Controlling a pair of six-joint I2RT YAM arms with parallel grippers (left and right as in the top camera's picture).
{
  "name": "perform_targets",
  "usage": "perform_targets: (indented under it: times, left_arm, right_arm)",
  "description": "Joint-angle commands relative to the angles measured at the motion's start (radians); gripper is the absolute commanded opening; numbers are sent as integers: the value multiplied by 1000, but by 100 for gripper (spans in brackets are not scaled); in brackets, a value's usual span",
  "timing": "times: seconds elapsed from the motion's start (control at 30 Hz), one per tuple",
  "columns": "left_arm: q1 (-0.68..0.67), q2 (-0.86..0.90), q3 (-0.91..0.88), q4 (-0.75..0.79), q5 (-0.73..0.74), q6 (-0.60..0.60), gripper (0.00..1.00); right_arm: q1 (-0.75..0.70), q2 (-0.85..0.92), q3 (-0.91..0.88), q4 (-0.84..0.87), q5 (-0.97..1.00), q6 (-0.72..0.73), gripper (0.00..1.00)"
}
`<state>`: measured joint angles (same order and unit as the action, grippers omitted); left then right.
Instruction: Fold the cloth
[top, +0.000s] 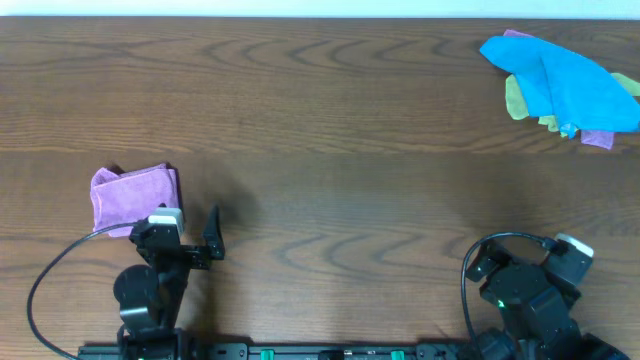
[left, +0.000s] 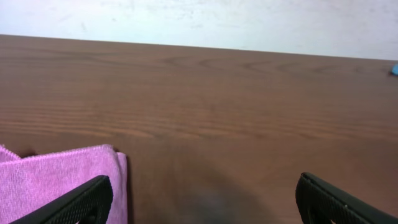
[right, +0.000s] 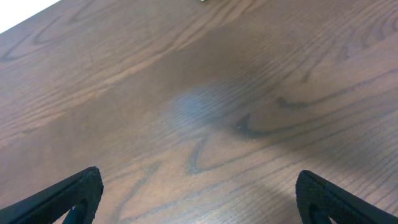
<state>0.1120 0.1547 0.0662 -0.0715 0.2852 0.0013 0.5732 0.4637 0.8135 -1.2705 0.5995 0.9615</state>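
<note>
The lilac cloth (top: 132, 196) lies folded into a small square on the table at the left. It also shows in the left wrist view (left: 59, 180) at the lower left. My left gripper (top: 190, 232) (left: 202, 202) is open and empty, just to the front right of the cloth, with its left finger over the cloth's edge. My right gripper (right: 199, 199) is open and empty above bare table; in the overhead view its arm (top: 525, 285) sits at the front right, fingers hidden.
A heap of other cloths (top: 560, 85) lies at the far right back: a bright blue one on top, yellow-green and purple ones under it. The wooden table (top: 330, 150) runs across the whole view. Cables run by both arm bases.
</note>
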Motion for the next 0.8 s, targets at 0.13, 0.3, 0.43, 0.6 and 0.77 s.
perform_targets:
  times: [0.13,0.3,0.43,0.6,0.77]
  left_arm:
    - [-36,-123,-51,-5,-42,79,95]
    - [-64,-151,-51,-12,-112,147,95]
    - [-108,-151,-51,-24,-205,165,95]
    - [-131,-151,-51,-29,-267,198,95]
    - [-131,-151,-51,-28,-267,198,95]
  right_arm:
    - [-5,-3,-5,-2,16,14,99]
    - [-5,-3,-5,-2,16,14,99]
    - [-5,-3,-5,-1,16,14,99]
    - [-5,-3,-5,-2,16,14,99]
    - [-5,-3,-5,-1,16,14,99]
